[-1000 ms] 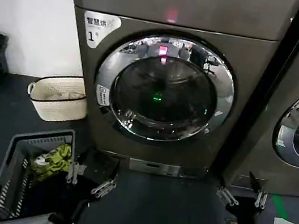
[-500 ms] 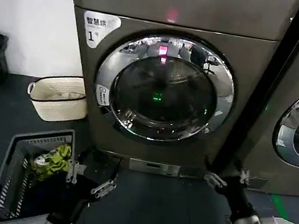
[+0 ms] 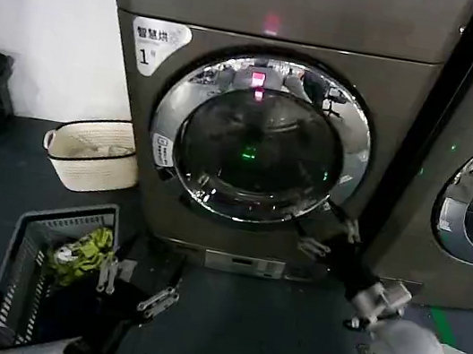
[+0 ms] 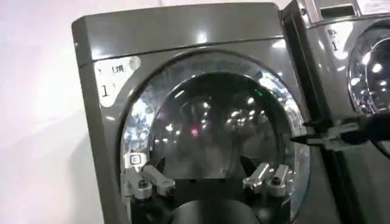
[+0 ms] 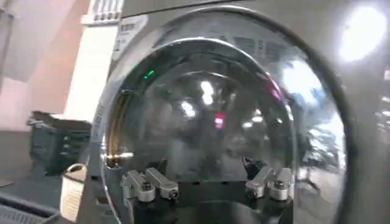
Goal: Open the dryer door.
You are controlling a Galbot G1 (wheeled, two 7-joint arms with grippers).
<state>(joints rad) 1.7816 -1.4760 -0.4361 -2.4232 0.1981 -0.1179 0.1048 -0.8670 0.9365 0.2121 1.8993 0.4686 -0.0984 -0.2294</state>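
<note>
Here the right claw [image 3: 328, 235], its fingers spread open, hangs just at the lower right chrome rim of the closed door [image 3: 261, 140], which lies up and to its left, while the left claw [image 3: 135, 285], also open, hovers low beside a basket [image 3: 18, 286].
</note>
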